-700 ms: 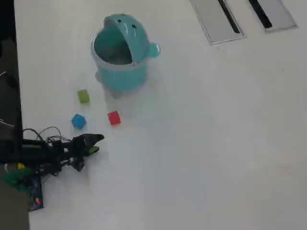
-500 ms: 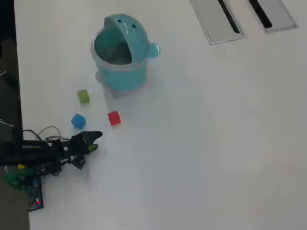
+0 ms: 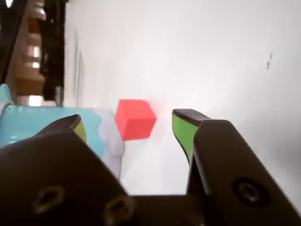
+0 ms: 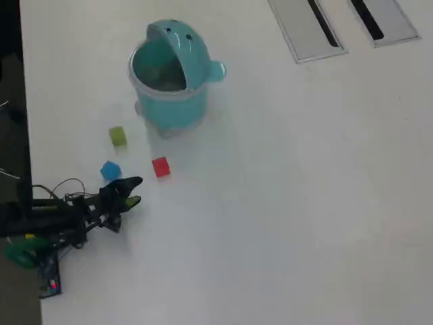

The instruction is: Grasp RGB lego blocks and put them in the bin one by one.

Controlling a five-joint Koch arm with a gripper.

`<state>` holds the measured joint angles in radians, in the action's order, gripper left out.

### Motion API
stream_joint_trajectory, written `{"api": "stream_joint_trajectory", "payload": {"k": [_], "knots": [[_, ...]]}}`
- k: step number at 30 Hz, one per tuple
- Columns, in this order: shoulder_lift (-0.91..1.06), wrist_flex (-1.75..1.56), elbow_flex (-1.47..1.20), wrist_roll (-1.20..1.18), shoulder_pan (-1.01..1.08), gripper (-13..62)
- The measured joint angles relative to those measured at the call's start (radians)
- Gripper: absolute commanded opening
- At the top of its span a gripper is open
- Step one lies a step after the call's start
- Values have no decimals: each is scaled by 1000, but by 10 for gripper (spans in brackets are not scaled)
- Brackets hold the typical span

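Observation:
In the overhead view the teal bin (image 4: 170, 78) stands upright at the upper left with its mouth uncovered. Below it lie the yellow-green block (image 4: 118, 136), the blue block (image 4: 110, 170) and the red block (image 4: 161, 166), all apart on the white table. My gripper (image 4: 136, 191) is open and empty, just below and right of the blue block and left of the red one. In the wrist view the red block (image 3: 135, 119) lies on the table ahead, between my gripper's (image 3: 130, 121) green-padded fingertips (image 3: 182, 131). The bin (image 3: 28, 126) shows at the left.
Two grey recessed panels with dark slots (image 4: 308, 28) (image 4: 382, 19) sit at the table's top right. The table's dark left edge (image 4: 10, 101) runs beside my arm. Cables and a small board (image 4: 47, 277) lie at the lower left.
My gripper has shifted up in the overhead view, closer to the blue and red blocks, and stays open. The blocks and bin have not moved.

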<state>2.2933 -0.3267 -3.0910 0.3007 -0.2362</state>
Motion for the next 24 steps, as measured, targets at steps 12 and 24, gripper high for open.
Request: {"api": "stream_joint_trajectory", "payload": {"k": [12,24], "knots": [[0,-29,28,586,29,331],[0,261,454,1203,98,330]]}}
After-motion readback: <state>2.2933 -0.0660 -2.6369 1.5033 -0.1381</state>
